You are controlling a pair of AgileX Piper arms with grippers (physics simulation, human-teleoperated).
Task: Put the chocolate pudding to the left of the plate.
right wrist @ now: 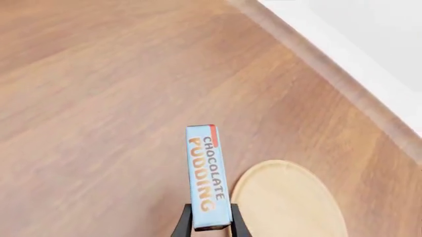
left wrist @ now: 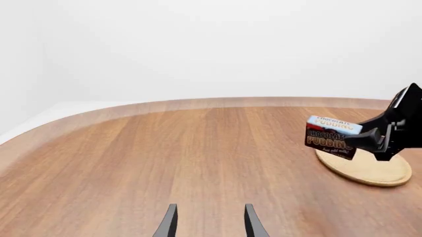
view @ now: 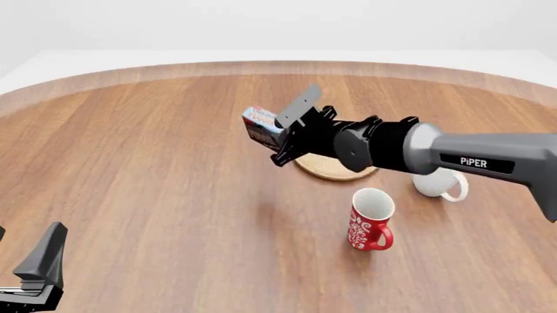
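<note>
The wooden surface (view: 156,163) fills most of the front view, its curved far edge running against a white backdrop. Across it from the right reaches the right arm (view: 487,160), grey and black with "PiPER" lettered on its side, ending in the right pincer (view: 271,138), which is clamped on the chocolate pudding (view: 259,125). The box hangs in the air, tilted, just above and to the left of the plate (view: 335,169); in the left wrist view the chocolate pudding (left wrist: 331,136) shows over the far left rim of the plate (left wrist: 369,170) with the pincer gripping it from the side. The right wrist view looks down the box (right wrist: 207,177), its blue band with orange lettering facing the camera, the two fingers (right wrist: 183,224) pressed on either side of it and the plate (right wrist: 290,202) lying just beside. A red patterned mug (view: 369,220) stands nearer the camera than the plate, and a white mug (view: 440,184) sits to the plate's right, partly hidden by the arm. The left pincer (left wrist: 208,222) hangs low over bare wood at the near left, its fingers apart and holding nothing.
</note>
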